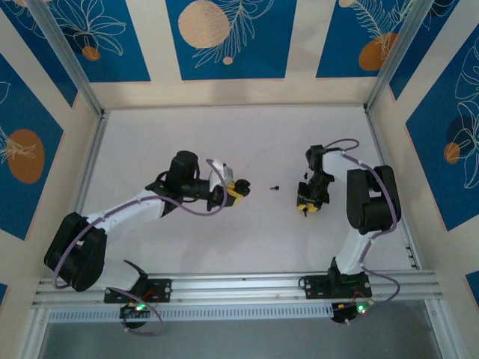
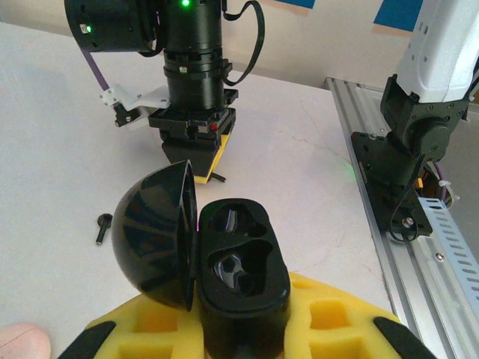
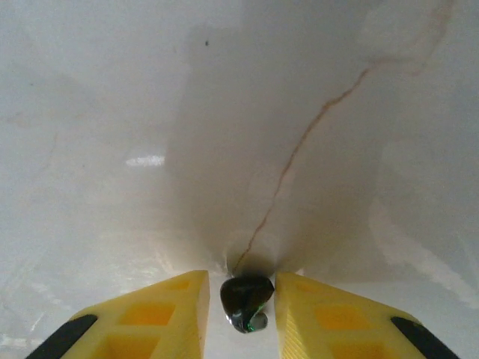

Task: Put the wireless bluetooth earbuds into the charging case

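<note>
My left gripper (image 2: 239, 333) is shut on the black charging case (image 2: 243, 277). The case's round lid (image 2: 153, 239) stands open to the left, and both of its cavities are empty. One tiny black earbud (image 2: 103, 226) lies loose on the white table between the arms (image 1: 275, 187). My right gripper (image 3: 240, 278) points straight down at the table (image 1: 305, 207), open, its yellow fingers (image 3: 314, 314) straddling a second glossy earbud (image 3: 243, 297). The right finger touches that earbud and a narrow gap shows on its left side.
An aluminium rail (image 1: 239, 284) runs along the near edge, with both arm bases on it. The right arm's base (image 2: 419, 127) stands on the rail. Blue-patterned walls (image 1: 224, 37) enclose the table. A thin brown crack line (image 3: 299, 149) crosses the tabletop.
</note>
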You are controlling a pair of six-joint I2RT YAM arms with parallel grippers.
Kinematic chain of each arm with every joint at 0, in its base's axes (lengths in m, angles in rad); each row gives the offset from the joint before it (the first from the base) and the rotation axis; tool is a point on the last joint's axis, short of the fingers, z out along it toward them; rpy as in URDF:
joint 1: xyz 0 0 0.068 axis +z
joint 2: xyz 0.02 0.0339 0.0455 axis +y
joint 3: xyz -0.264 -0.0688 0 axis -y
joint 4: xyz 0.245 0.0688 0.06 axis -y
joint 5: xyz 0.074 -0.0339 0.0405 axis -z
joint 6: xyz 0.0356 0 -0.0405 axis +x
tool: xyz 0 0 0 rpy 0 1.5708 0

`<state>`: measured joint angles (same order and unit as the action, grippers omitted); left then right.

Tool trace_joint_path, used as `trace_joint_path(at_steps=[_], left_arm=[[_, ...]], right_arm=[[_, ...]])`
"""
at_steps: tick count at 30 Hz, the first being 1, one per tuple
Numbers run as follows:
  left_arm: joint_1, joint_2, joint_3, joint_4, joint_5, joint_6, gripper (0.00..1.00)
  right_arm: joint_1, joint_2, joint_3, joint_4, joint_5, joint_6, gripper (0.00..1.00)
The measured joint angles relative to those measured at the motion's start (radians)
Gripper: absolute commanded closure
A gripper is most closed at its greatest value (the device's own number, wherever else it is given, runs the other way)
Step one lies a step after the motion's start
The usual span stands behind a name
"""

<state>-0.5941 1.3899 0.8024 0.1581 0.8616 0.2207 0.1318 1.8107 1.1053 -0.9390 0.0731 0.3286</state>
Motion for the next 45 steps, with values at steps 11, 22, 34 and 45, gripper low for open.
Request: trace_joint_path(at_steps=[11,22,34,45], left_arm=[[0.0,0.0,0.0,-0.023,-0.008,0.0,0.82],[-0.019,0.015,-0.03,0.059,-0.069,0.0,0.83],[-0.113,0.234,-0.059,0.364,-0.262,-0.001,0.84],[-0.147,0.359,-0.061,0.579,-0.358,-0.001,0.84]], right_arm=[[0.003,0.013,0.011,-0.013,0.017,-0.008,0.8],[0.006,-0.114,-0.041,0.061,0.0,0.004,0.82],[0.024,-0.515,-0.271,0.356,-0.171,0.188,0.83],[0.073,-0.74,-0.402,0.587,-0.243,0.397,0.83]])
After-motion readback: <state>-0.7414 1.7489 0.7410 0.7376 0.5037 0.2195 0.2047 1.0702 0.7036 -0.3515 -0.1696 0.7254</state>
